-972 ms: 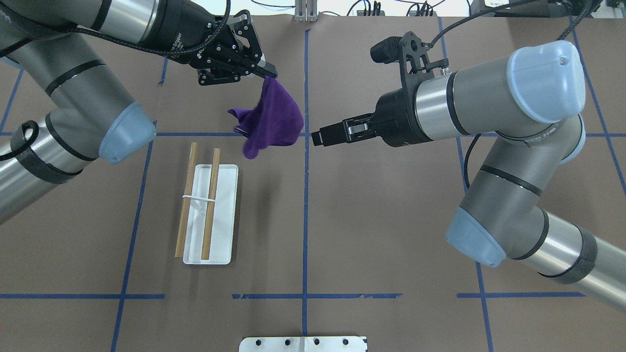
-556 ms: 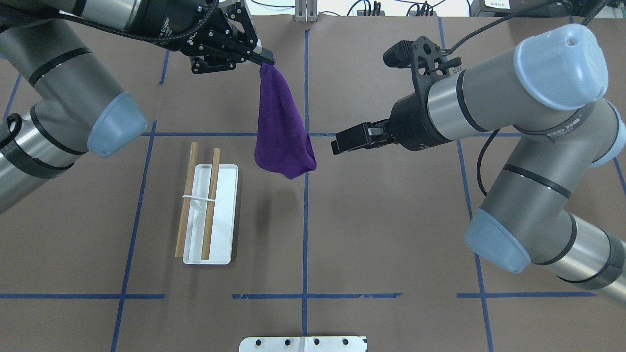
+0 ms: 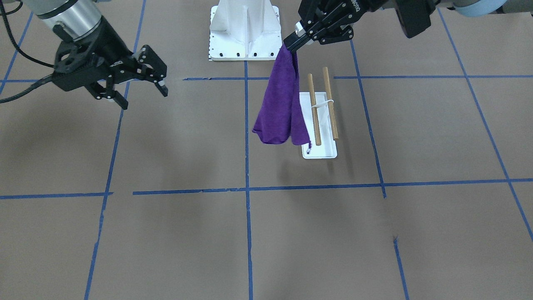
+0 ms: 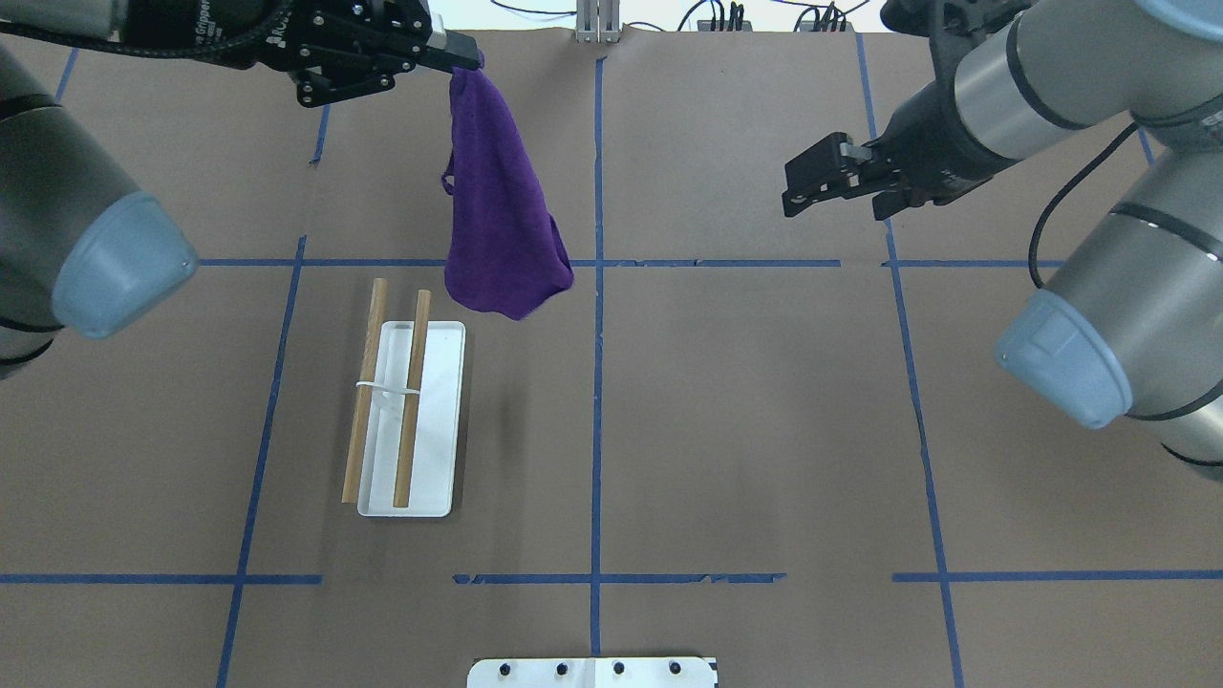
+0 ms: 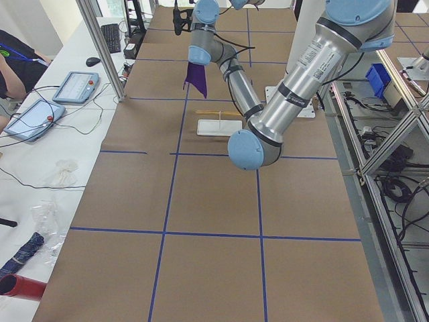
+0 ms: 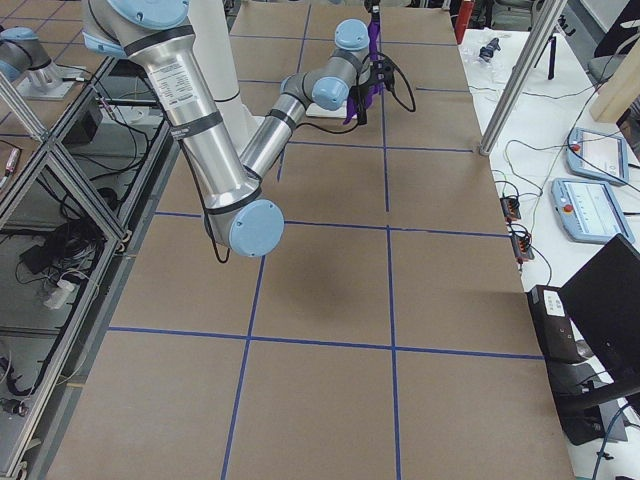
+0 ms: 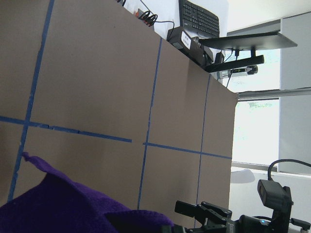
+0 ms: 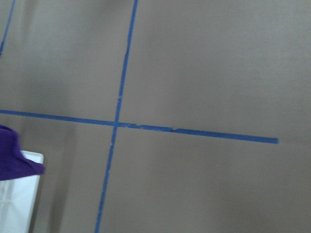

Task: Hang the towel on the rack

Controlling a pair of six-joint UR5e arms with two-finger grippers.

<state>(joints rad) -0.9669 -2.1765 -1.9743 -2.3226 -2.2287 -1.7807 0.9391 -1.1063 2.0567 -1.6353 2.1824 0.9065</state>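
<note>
The purple towel (image 4: 497, 215) hangs full length from my left gripper (image 4: 461, 57), which is shut on its top corner, high over the far left of the table. Its lower end hangs just beyond the far end of the rack. The rack is a white tray base (image 4: 439, 420) with two wooden bars (image 4: 413, 397) held above it. In the front-facing view the towel (image 3: 277, 104) hangs beside the rack (image 3: 322, 151) from the left gripper (image 3: 291, 43). My right gripper (image 4: 791, 189) is open and empty, far right of the towel; it also shows in the front-facing view (image 3: 143, 96).
A white mounting plate (image 4: 592, 672) sits at the near table edge. Blue tape lines (image 4: 596, 382) cross the brown table. Operator tablets and cables (image 5: 40, 107) lie on a side bench beyond the table's far edge.
My left gripper has moved up with the towel, which now hangs long and straight. My right gripper has pulled away from the towel to the right and back.
</note>
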